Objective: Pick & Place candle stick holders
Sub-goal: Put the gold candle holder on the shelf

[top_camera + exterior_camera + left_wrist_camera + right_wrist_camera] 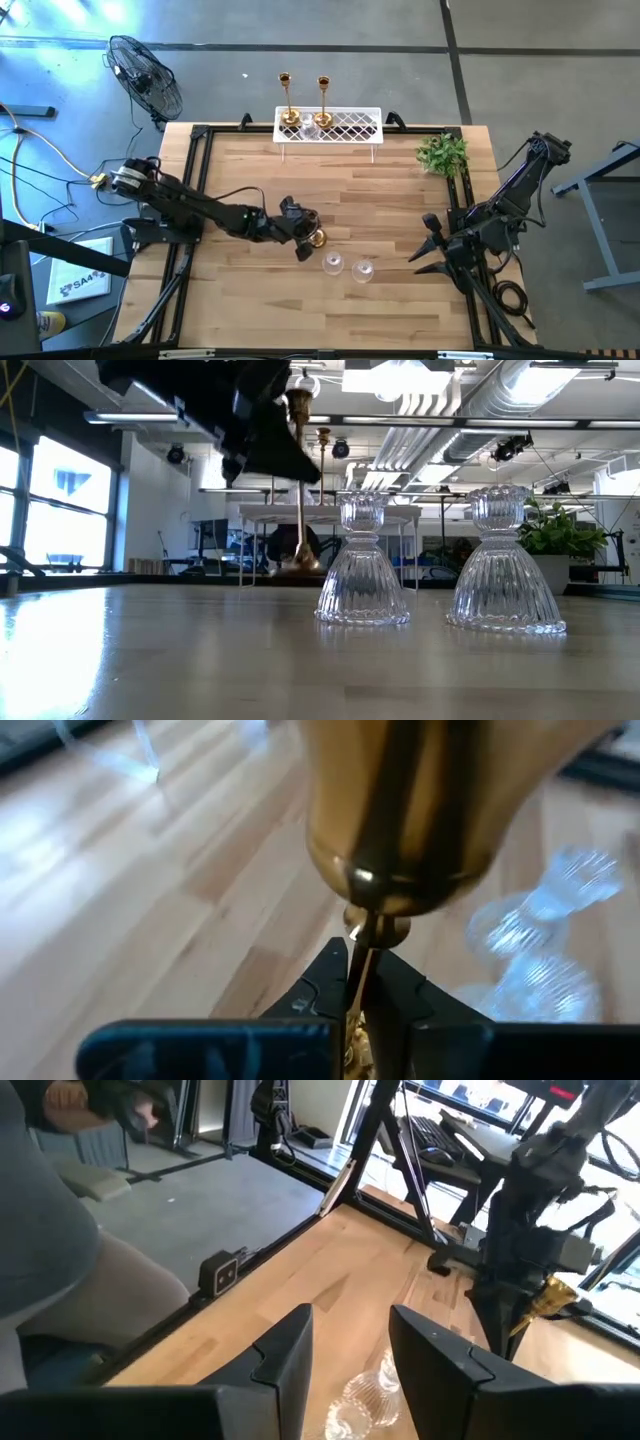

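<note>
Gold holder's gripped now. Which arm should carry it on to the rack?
Right, after the left hands it over. The left gripper is already shut on the gold holder's stem at mid-table. The right gripper waits open by the right edge, holding nothing.

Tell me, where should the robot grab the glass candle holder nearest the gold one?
Probably the narrow neck under its top cup, coming from above. That glass candle holder stands upright, flaring into a wide ribbed base too broad to pinch, and another glass holder stands close beside it.

The light wooden table [380, 200] is occupied by two clear glass holders [347, 266], a white lattice rack [345, 126] and, apparently, a small green plant [443, 154].
</note>
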Controlling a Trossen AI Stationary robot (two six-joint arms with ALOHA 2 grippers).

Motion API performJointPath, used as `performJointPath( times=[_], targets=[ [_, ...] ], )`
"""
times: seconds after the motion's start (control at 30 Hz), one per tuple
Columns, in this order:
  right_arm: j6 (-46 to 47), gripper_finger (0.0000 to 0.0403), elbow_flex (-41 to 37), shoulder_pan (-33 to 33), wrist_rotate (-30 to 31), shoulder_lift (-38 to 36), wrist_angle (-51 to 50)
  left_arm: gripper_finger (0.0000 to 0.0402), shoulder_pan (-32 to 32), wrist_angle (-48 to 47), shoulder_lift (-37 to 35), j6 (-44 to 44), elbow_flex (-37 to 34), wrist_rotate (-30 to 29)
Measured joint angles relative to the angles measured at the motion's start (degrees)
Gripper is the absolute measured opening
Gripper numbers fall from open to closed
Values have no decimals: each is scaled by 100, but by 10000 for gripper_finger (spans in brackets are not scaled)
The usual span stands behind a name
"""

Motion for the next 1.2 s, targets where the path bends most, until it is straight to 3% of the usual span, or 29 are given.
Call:
performJointPath(
  times=[0.2,0.47,0.63,0.83,1.03,1.2],
  targets=[
    [-141,130,0,-2,2,2,-269,8,0,-759,-300,378,527,-42],
    [23,130,-154,-358,280,2,-66,8,-2,-2027,-470,1203,1982,-333],
    [-74,147,-358,-837,393,4,567,8,-7,-1841,-379,1822,2629,-117],
    [-85,197,-363,-1338,239,79,1120,8,-46,-916,-305,2456,2683,488],
    [-285,241,-363,-1906,-846,432,1922,8,11,-483,-100,2800,2664,863],
    [-341,249,-361,-2408,-1051,873,2431,8,111,-323,35,2841,2666,1188]
  ],
)
